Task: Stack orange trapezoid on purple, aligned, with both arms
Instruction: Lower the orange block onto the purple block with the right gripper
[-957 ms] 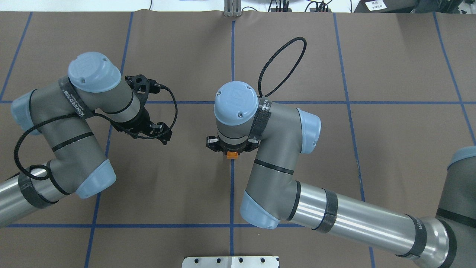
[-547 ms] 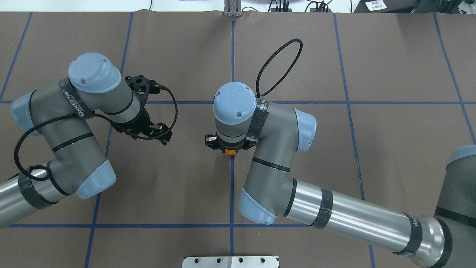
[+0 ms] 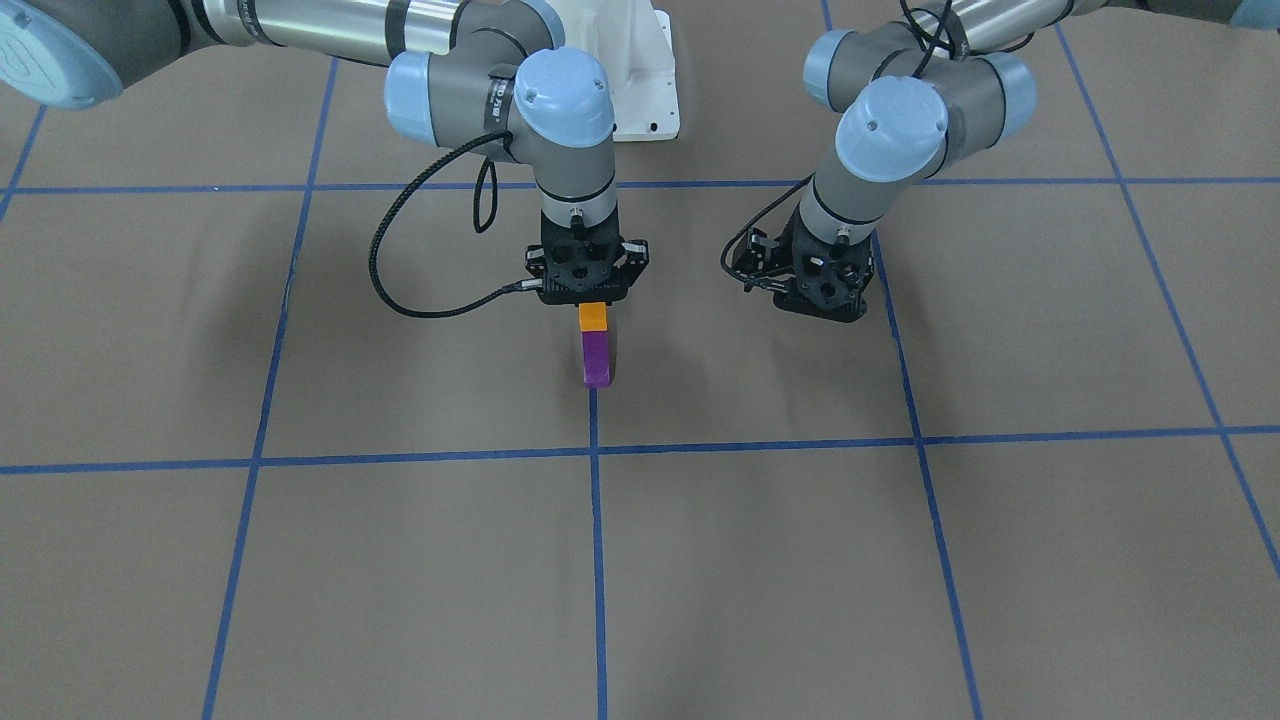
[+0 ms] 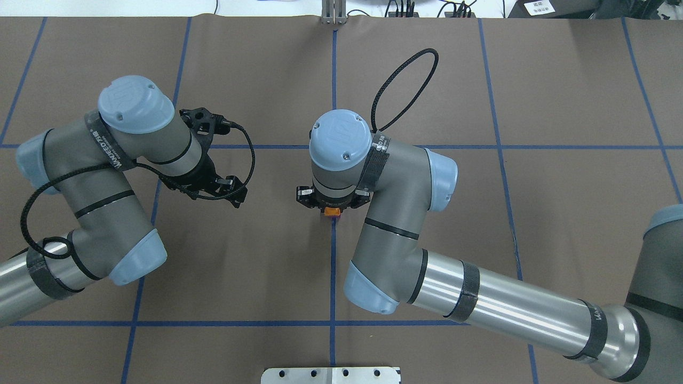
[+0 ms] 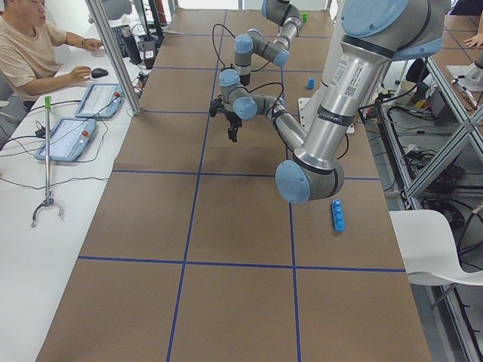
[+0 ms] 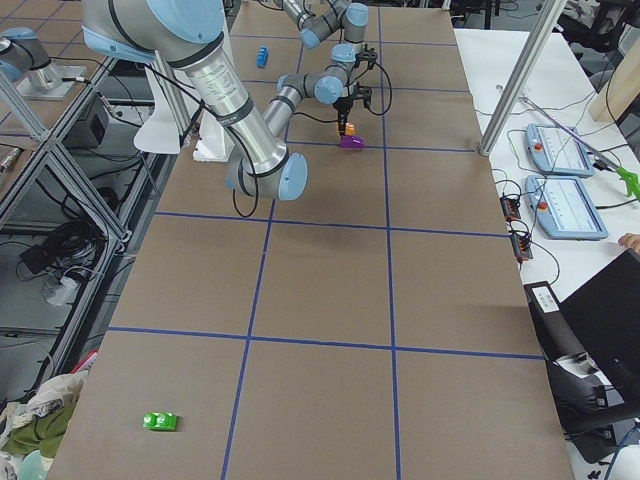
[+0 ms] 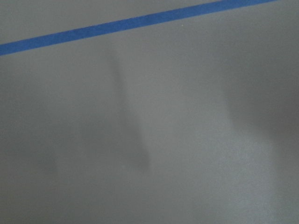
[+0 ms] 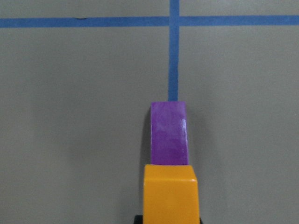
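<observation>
My right gripper [image 3: 590, 300] is shut on the orange trapezoid [image 3: 593, 317] and holds it off the table. The block also shows in the overhead view [image 4: 332, 212] and at the bottom of the right wrist view [image 8: 170, 193]. The purple block [image 3: 596, 360] lies on the table on a blue tape line, just ahead of and below the orange one [image 8: 169, 133]. The two blocks are close together in the right side view: orange [image 6: 343, 127], purple [image 6: 351, 142]. The arm hides the purple block from overhead. My left gripper [image 3: 822, 300] hangs low over bare table to the side; it looks open and holds nothing.
The brown table cover carries a grid of blue tape lines [image 3: 595, 450]. A long blue brick [image 5: 338, 215] and a small blue block [image 5: 310, 83] lie near the robot's base. A green block [image 6: 160, 421] lies far off. An operator [image 5: 30, 45] sits at a side table.
My right gripper has carried the orange trapezoid a little forward along the tape line, away from the robot. The left arm has not moved.
</observation>
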Motion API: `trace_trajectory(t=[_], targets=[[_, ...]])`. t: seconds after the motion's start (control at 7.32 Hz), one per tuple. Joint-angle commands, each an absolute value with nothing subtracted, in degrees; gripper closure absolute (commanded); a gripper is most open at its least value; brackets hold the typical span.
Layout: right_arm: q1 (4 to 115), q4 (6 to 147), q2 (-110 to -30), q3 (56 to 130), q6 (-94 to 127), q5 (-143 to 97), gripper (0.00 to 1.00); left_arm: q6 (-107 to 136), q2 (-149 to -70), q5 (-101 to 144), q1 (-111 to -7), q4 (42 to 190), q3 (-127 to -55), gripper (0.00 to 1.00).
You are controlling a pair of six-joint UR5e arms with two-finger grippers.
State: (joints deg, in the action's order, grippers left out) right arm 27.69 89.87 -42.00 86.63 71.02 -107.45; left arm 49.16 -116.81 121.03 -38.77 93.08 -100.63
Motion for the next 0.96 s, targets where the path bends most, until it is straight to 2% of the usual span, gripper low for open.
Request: trace_trajectory(t=[0.0, 0.82], targets=[[27.7, 89.8, -42.2, 86.2, 71.0, -107.3, 1.0, 49.2, -116.8, 120.9, -38.8, 93.1, -100.5, 0.01], [27.4, 89.6, -41.9, 84.5, 70.9, -107.2, 1.0, 49.3, -116.5, 120.8, -38.4, 93.1, -100.5, 0.01]])
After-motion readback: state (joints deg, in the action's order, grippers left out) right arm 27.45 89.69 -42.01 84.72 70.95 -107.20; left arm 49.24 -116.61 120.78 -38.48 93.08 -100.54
